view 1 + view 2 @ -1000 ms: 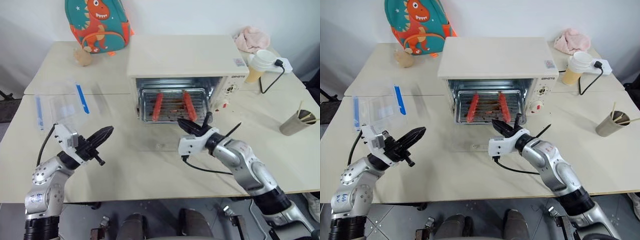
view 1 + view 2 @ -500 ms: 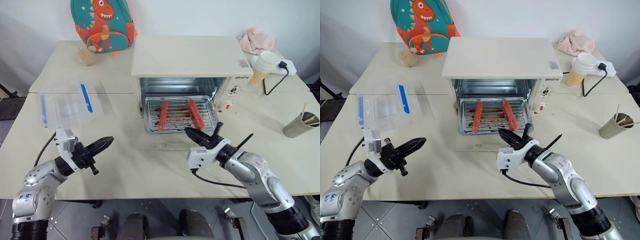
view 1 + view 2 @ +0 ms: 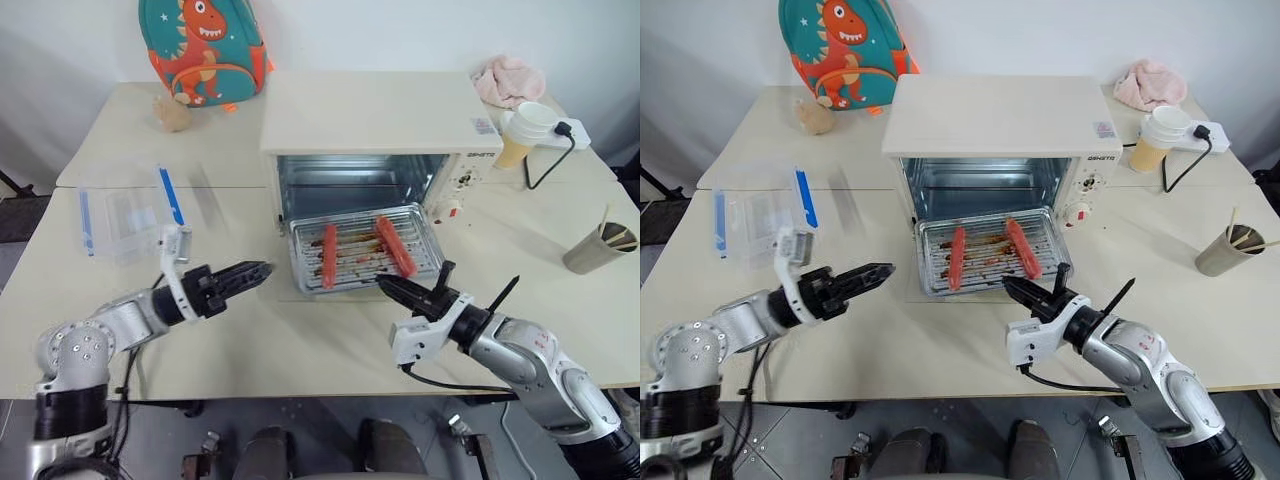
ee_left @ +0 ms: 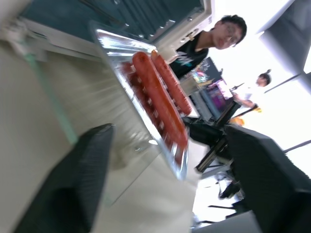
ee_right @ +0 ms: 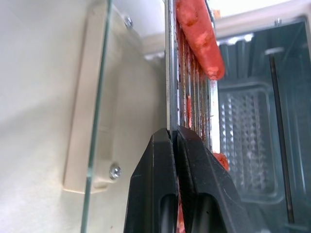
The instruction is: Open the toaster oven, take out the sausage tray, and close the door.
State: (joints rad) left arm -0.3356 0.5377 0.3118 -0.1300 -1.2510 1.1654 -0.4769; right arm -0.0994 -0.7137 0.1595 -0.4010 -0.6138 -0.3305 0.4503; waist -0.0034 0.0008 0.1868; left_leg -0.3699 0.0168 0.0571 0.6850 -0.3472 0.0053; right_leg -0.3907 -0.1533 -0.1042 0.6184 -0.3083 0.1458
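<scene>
Sausage tray (image 3: 365,253): thin, shallow silvery metal with a ridged, grease-stained base, drawn partly out of the toaster oven (image 3: 380,135) and lying over the lowered door (image 3: 940,296). Judged light and stiff, but slick with grease, and its two sausages (image 3: 396,245) lie loose and could roll if it tips. Only the narrow raised rim offers a hold.

Right hand (image 3: 388,285): fingers together, clamped on the tray's front rim near its middle; the right wrist view shows the rim edge pinched between the pads. One grip on a greasy lip is judged prone to twisting or slipping.

Left hand (image 3: 258,270): fingers apart, holding nothing, just beside the tray's left front corner, apart from it. That left rim is the sensible second hold.

Door: flat on the desk (image 3: 250,350), glass, fragile under load.
</scene>
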